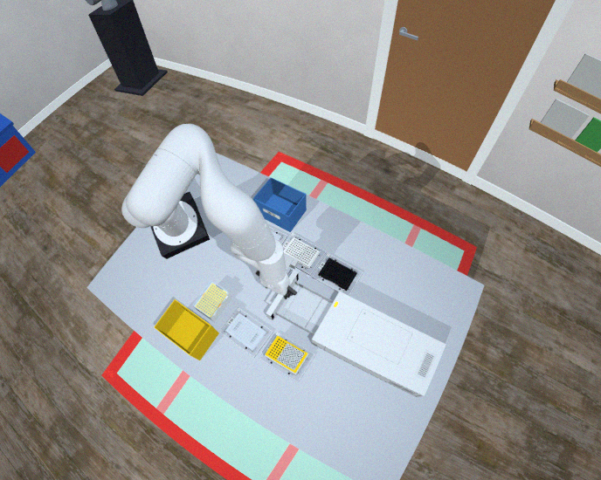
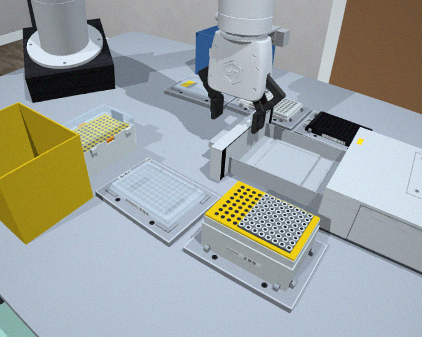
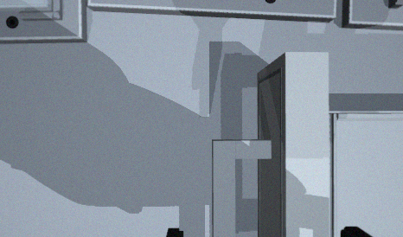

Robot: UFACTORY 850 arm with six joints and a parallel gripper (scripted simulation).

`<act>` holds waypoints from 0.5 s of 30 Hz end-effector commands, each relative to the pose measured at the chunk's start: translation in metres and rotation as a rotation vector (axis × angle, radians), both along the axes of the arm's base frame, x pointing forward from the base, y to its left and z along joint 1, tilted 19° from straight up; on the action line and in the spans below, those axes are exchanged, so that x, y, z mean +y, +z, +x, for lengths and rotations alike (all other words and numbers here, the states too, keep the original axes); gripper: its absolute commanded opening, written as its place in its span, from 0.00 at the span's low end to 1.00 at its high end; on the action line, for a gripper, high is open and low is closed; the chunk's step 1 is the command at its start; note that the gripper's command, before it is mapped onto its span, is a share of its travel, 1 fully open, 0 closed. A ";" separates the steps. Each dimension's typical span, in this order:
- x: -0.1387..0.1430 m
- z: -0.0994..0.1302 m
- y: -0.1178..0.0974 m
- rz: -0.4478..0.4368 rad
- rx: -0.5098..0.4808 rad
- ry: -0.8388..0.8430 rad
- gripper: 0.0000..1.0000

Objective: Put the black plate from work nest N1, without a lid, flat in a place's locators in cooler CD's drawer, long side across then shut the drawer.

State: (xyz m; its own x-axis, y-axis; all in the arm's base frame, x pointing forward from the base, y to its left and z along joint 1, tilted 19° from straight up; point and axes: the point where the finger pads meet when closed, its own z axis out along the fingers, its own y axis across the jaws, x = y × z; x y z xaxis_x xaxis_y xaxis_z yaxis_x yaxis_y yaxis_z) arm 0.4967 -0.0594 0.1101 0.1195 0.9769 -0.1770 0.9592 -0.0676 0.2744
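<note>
The black plate sits without a lid on its nest at the back, beside the cooler. The white cooler stands on the right with its drawer pulled out and no plate in it. The lamp shows yellow. My gripper is open and empty, pointing down above the drawer's front panel, one finger on the handle side and one on the inner side. The handle shows in the wrist view. Whether the fingers reach below the panel's top is unclear.
A yellow tip rack and a lidded clear plate are on nests in front. A white plate stands behind. A yellow bin, another tip box and a blue bin stand farther off.
</note>
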 end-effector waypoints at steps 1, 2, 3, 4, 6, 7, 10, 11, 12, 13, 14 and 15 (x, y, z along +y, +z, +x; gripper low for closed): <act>0.002 -0.002 0.010 0.000 0.002 0.000 0.88; 0.002 -0.002 0.012 0.000 0.002 0.000 0.88; 0.003 -0.003 0.013 0.000 0.002 0.000 0.88; 0.003 -0.003 0.015 0.000 0.002 0.000 0.88; 0.003 -0.003 0.015 0.000 0.002 0.000 0.88; 0.003 -0.004 0.016 0.000 0.002 0.000 0.88; 0.004 -0.005 0.021 0.000 0.002 0.000 0.88; 0.005 -0.005 0.023 0.000 0.002 0.000 0.88; 0.005 -0.006 0.024 0.000 0.002 0.000 0.88; 0.005 -0.006 0.026 0.000 0.002 0.000 0.88; 0.006 -0.007 0.027 0.000 0.002 0.000 0.88; 0.006 -0.007 0.029 0.000 0.002 0.000 0.88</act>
State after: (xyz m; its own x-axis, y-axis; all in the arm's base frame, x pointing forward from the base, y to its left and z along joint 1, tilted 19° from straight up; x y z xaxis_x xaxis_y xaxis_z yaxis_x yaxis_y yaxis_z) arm 0.4913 -0.0550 0.1301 0.1200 0.9768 -0.1773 0.9577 -0.0669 0.2798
